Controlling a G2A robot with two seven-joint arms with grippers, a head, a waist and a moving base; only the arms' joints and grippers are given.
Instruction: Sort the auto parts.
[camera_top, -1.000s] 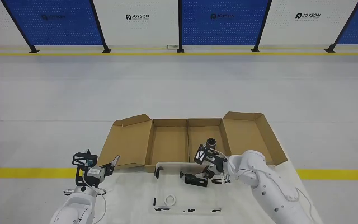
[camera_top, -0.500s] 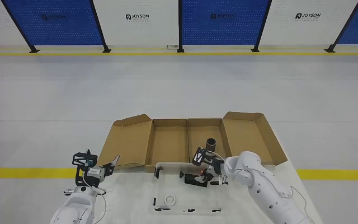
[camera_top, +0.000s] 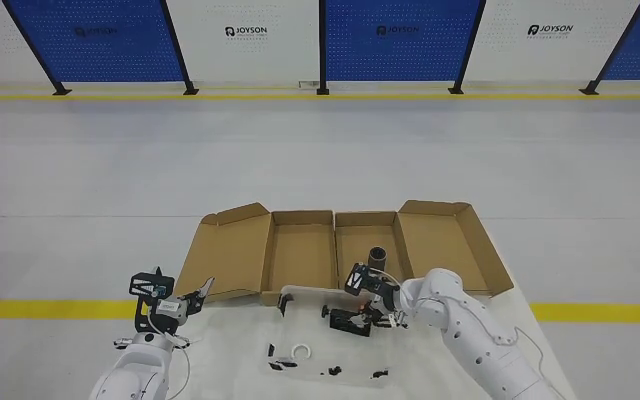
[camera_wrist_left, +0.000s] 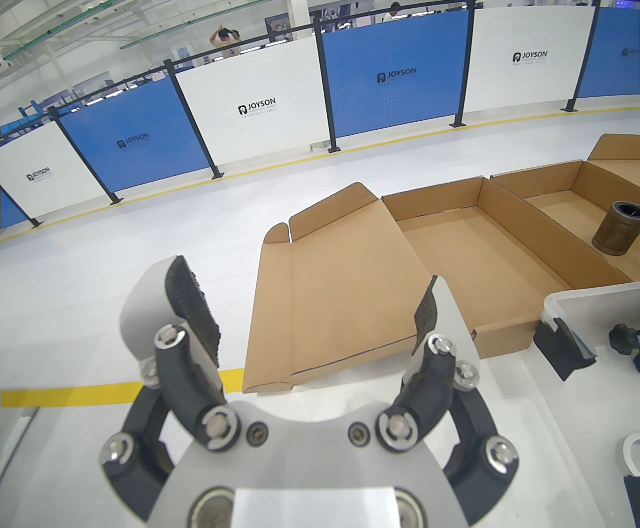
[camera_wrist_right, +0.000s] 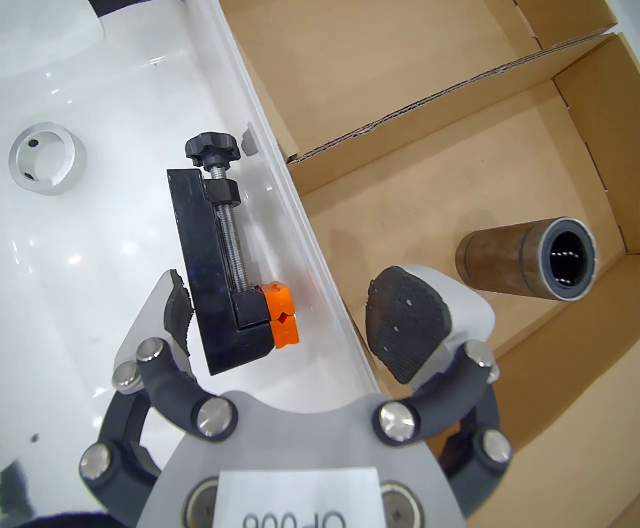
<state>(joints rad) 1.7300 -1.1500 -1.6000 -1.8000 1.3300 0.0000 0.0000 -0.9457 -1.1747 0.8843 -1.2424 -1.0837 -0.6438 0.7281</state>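
Note:
A black screw clamp (camera_wrist_right: 225, 260) with an orange tip lies in the clear plastic bin (camera_wrist_right: 280, 165), close to its far wall; it is the dark shape (camera_top: 350, 320) in the top view. My right gripper (camera_wrist_right: 287, 305) (camera_top: 368, 305) hangs open across that wall, one finger inside beside the clamp, the other over the right cardboard box. A bronze cylinder (camera_wrist_right: 527, 260) (camera_top: 378, 256) sits in the right box. A silver ring (camera_wrist_right: 47, 157) (camera_top: 300, 351) lies in the bin. My left gripper (camera_wrist_left: 305, 305) (camera_top: 203, 290) is open and holds nothing, at the left box's lid.
Two cardboard boxes stand side by side, their lids spread outward; the left box (camera_wrist_left: 480, 260) holds nothing. A few small black pieces (camera_top: 280, 364) lie at the bin's near side, and a black block (camera_wrist_left: 562, 342) sits at a bin corner.
My right gripper has drawn back from the bronze cylinder and come down over the bin's far wall beside the clamp. The small pieces in the bin have shifted slightly. The left arm has stayed still.

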